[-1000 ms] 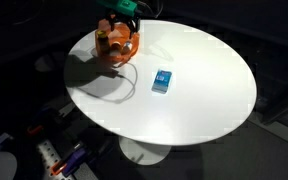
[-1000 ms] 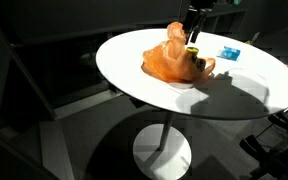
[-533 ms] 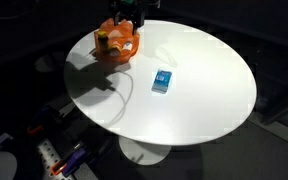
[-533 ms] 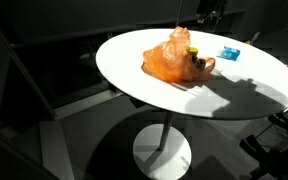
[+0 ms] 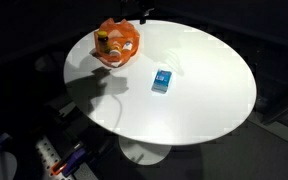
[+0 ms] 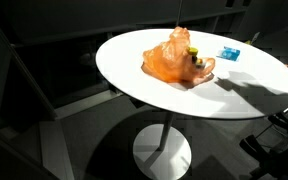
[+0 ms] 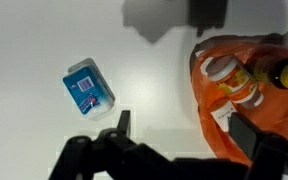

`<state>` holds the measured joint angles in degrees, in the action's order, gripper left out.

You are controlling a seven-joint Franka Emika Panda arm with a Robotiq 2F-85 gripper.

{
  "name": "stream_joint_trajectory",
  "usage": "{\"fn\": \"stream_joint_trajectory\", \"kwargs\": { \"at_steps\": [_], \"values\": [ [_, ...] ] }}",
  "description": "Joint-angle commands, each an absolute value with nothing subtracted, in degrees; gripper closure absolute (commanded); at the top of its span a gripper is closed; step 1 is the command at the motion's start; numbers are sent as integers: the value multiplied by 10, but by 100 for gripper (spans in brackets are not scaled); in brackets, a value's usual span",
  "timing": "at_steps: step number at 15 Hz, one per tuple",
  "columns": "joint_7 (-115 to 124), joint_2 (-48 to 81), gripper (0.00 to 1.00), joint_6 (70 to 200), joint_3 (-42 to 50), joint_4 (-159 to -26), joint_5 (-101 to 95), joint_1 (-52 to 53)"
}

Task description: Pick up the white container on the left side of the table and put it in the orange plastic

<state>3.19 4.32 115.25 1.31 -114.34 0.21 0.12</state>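
Lying on its side inside orange plastic bag (image 7: pixel 206 105), white container (image 7: pixel 225 74), claw (image 7: pixel 172 150) spread wide and empty

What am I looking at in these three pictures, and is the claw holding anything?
It is one robot arm with a two-fingered claw. Two pictures come from cameras standing around the round white table; the third looks down from the arm's wrist. On the table lie an orange plastic bag and a small blue box. The wrist view shows a white container and a yellow-capped item inside the bag. The claw hangs above the table, its fingers apart, holding nothing.
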Motion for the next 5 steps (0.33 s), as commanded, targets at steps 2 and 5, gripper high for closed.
{"fn": "stream_joint_trajectory", "kwargs": {
  "at_steps": [2,5],
  "values": [
    [33,36,0,1138,12,-1143,1,-4],
    [33,39,0,1139,12,-1143,1,-3]
  ]
}}
